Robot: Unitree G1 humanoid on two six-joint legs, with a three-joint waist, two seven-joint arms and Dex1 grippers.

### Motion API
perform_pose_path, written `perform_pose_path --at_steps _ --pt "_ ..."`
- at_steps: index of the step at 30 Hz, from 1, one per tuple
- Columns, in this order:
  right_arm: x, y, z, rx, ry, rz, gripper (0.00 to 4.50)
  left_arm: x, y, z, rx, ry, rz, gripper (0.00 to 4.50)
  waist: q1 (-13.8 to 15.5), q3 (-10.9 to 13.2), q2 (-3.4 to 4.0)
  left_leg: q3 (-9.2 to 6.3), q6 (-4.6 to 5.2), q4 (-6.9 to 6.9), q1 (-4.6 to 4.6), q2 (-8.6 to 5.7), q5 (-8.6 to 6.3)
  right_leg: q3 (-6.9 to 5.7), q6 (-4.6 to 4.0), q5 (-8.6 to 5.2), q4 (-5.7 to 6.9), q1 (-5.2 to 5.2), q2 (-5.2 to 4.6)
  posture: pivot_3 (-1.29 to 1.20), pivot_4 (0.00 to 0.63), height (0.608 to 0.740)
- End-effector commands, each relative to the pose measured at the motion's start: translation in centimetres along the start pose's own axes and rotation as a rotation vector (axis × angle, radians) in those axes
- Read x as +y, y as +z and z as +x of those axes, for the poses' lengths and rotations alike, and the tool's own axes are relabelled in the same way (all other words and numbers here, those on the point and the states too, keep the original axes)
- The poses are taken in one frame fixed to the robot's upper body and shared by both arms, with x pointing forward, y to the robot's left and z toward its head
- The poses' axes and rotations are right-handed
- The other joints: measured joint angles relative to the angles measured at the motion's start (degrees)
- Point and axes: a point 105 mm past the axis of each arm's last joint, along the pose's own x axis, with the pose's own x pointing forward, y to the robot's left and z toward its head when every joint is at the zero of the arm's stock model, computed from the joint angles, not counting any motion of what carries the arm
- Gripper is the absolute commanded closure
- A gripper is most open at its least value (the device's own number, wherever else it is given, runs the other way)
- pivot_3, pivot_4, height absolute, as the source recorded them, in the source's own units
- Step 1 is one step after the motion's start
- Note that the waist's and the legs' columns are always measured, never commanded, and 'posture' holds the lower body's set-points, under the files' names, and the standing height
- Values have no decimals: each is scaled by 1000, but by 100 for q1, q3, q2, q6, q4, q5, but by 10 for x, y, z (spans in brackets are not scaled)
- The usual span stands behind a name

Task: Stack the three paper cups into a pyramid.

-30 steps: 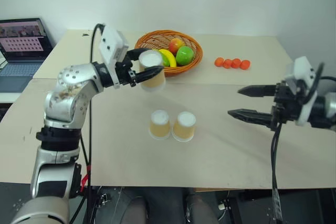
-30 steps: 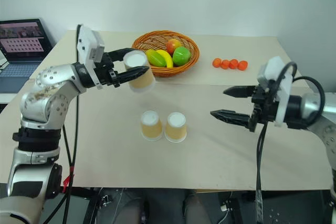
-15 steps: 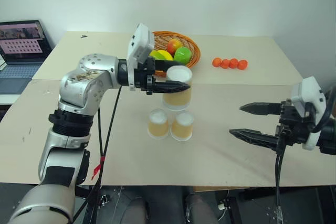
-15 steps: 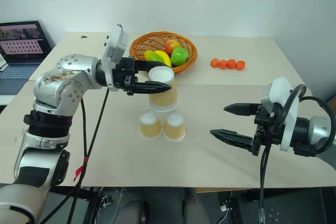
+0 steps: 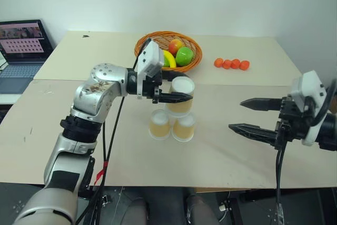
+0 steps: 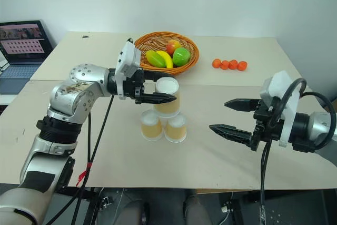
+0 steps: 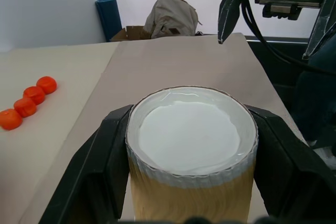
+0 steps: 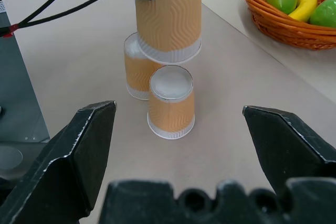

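Two paper cups (image 5: 171,126) are set upside down and side by side, touching, near the middle of the desk (image 5: 221,146); the base of the pyramid is thus judged to be laid. The third cup (image 5: 180,96), also upside down, is pinched at its sides by the jaws of the left gripper (image 5: 178,91) and is held directly above the pair. From the right wrist view its rim appears to sit just over, or perhaps already upon, the two white bases; contact cannot be told for certain. What is left, by this reading, is for the cup to be settled squarely across both bases and then released without the base cups being nudged. The right gripper (image 5: 248,115) is held well apart to the side, above the desk, with its jaws spread wide and nothing between them. A basket of fruit (image 5: 176,52) and a row of small orange balls (image 5: 231,64) are seen farther back on the desk.
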Motion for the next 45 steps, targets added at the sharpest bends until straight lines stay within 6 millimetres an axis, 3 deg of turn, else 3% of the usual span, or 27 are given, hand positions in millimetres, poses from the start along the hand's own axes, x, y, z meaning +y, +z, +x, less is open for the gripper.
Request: perform_pose_path --at_steps 1,23,38,40,43,45 --pt "-3 10 -4 -19 -15 -62 0 2 6 0 -28 26 32 1580 8 0 0 0 0 0 -1 0 0 0 0 0 0 -1 0 0 150 734" --pt "-15 5 -4 -11 -53 -84 0 -11 -2 -2 -1 3 1 1580 7 0 0 0 0 2 1 0 0 -1 -3 2 4 0 0 0 150 734" --pt "-19 6 -2 -12 -66 -96 0 -6 0 -5 -6 27 -3 1580 14 0 0 0 0 3 0 0 0 -1 -9 6 4 -1 0 0 150 734" --pt "-19 6 -2 -11 -68 -98 0 -5 1 -4 -11 31 -8 815 13 0 0 0 0 3 0 0 0 -1 -9 6 4 -1 0 0 150 734" --pt "-20 7 -2 -11 -69 -100 0 -5 1 -4 -14 31 -14 49 5 0 0 0 0 2 1 0 0 -1 -9 6 5 -1 1 0 150 734" --pt "-21 7 -2 -10 -71 -103 0 -6 1 -4 -14 30 -15 49 4 0 0 0 0 2 1 0 0 -1 -9 6 5 -1 1 0 150 734"
